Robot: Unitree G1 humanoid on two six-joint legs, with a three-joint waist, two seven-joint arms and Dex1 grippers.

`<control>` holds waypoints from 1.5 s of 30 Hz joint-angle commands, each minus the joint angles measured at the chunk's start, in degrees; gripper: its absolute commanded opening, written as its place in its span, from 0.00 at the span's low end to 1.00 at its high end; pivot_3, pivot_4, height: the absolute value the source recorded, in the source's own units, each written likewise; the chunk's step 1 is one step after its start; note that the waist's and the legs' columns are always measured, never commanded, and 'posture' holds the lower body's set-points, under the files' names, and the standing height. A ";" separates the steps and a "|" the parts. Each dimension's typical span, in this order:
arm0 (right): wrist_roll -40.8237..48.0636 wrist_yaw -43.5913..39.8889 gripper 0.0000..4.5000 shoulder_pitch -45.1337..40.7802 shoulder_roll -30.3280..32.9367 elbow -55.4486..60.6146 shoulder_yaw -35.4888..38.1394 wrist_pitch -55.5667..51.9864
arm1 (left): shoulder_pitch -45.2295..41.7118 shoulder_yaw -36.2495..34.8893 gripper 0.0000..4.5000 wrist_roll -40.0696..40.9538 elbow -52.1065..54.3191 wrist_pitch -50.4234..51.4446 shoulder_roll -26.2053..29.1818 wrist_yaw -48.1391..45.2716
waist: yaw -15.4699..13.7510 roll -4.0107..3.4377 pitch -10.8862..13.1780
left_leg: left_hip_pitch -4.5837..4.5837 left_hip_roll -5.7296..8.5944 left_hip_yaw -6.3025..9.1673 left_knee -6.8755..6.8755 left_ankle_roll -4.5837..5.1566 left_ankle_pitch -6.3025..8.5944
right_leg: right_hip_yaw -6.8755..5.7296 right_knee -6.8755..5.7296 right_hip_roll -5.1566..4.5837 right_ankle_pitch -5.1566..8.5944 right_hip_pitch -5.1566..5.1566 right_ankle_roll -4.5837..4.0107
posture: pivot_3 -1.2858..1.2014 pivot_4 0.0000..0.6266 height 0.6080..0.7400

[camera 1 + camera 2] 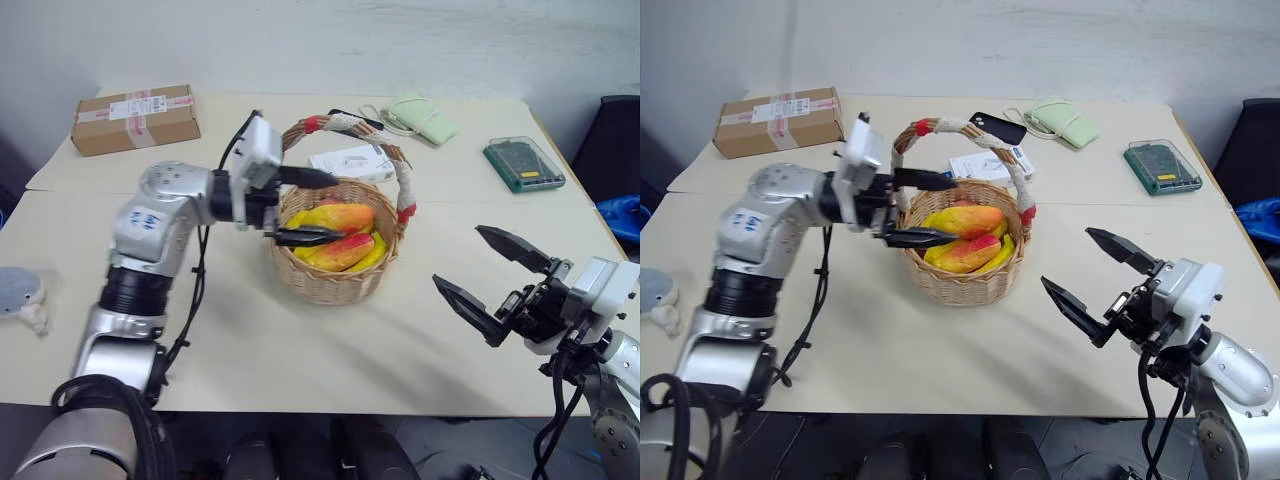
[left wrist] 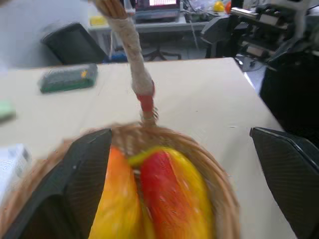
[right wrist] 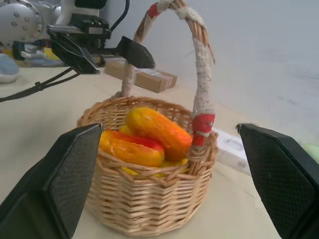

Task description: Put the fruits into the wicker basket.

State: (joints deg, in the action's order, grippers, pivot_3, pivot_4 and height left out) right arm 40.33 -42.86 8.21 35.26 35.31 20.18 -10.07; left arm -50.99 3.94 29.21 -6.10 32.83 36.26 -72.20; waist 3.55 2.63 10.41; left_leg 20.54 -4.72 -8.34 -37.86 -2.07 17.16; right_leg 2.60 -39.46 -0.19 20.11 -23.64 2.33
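I see the left tool (image 1: 305,207) with fingers apart, empty, reaching over the near-left rim of the wicker basket (image 1: 335,280) mid-counter (image 1: 300,350). The fruits (image 1: 335,235) lie inside the basket, side by side; their undersides are hidden by the weave, and the lower finger covers part of one. Right tool (image 1: 492,280) spread wide, empty, well right of the basket.
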 commanded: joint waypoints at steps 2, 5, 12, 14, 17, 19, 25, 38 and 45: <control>4.15 -4.56 1.00 -1.66 6.37 -3.93 2.13 -5.95 | 4.01 -8.31 0.99 9.09 6.40 5.91 7.91 -6.96 | -0.14 -0.02 0.02 | -0.02 0.00 0.00 0.01 0.00 0.00 | 0.00 0.02 0.00 0.01 0.01 -0.02 | 0.52 0.24 1.00; 6.78 -4.58 1.00 -11.04 9.40 -7.37 -1.55 -11.38 | 8.40 -15.85 0.99 9.46 3.57 7.18 13.86 -4.38 | 0.04 -0.07 0.09 | -0.06 0.04 -0.03 0.00 0.05 0.01 | 0.00 0.04 -0.10 0.02 0.04 -0.02 | 0.52 0.24 1.00; -4.53 -12.89 1.00 -30.56 7.98 -26.52 -13.10 -7.15 | 24.49 -26.83 0.99 9.97 6.35 5.12 16.58 -0.53 | 0.45 -0.09 0.14 | -0.05 0.03 0.01 0.18 0.06 0.03 | -0.07 0.20 -0.13 0.04 0.02 -0.06 | 0.52 0.24 1.00; -6.80 -14.94 1.00 -35.31 7.20 -31.91 -15.07 -5.83 | 27.18 -27.94 0.99 11.53 9.38 4.93 16.04 -0.55 | 0.50 -0.13 0.18 | 0.06 0.06 -0.05 0.18 0.13 0.07 | -0.08 0.26 -0.22 0.04 -0.06 -0.06 | 0.52 0.24 1.00; -7.82 -18.24 1.00 -42.01 4.45 -39.84 -16.68 -4.92 | 28.55 -29.21 0.99 14.70 13.72 5.13 14.01 1.00 | 0.09 -0.11 0.20 | 0.38 0.05 0.04 0.01 0.22 0.13 | -0.20 0.32 -0.26 0.03 -0.20 -0.04 | 0.52 0.24 1.00; -8.15 -21.45 0.91 -44.53 3.30 -42.84 -18.03 -5.20 | 29.21 -29.20 1.00 16.23 15.85 6.08 13.38 1.97 | -0.11 -0.11 0.20 | 0.53 0.05 0.06 -0.06 0.25 0.14 | -0.22 0.31 -0.26 0.00 -0.30 0.00 | 0.52 0.24 1.00; -5.56 -26.15 0.50 -47.06 -0.66 -42.30 -17.94 -6.91 | 30.69 -28.23 1.00 18.17 18.47 6.69 13.01 4.20 | -0.02 -0.23 0.27 | 0.54 0.04 0.09 -0.06 0.24 0.15 | -0.25 0.31 -0.26 0.00 -0.30 0.00 | 0.52 0.24 1.00; -1.21 -15.85 0.04 -31.84 1.94 -20.73 -4.61 -9.67 | 25.57 -20.05 1.00 17.31 13.83 4.62 10.41 2.76 | -0.46 -0.31 0.32 | 0.62 0.06 0.15 -0.06 0.22 0.16 | -0.33 0.37 -0.28 0.00 -0.29 0.00 | 0.52 0.24 1.00; 3.20 -0.48 0.04 -11.27 0.11 -4.59 18.91 -11.66 | 16.73 -16.33 1.00 16.77 5.21 4.26 6.72 1.81 | -1.51 -0.38 0.35 | 0.69 0.08 0.31 -0.03 0.18 0.18 | -0.45 0.48 -0.23 0.00 -0.24 0.01 | 0.52 0.24 1.00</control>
State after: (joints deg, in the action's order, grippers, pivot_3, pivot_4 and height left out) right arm 41.38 -46.51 -3.97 35.60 27.16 32.83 -22.42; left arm -33.12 -12.75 46.59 -0.52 38.35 43.02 -69.43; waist 2.04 2.25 10.76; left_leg 21.22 -4.64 -8.06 -37.90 -1.90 17.34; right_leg 2.17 -38.97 -0.43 20.11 -23.86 2.35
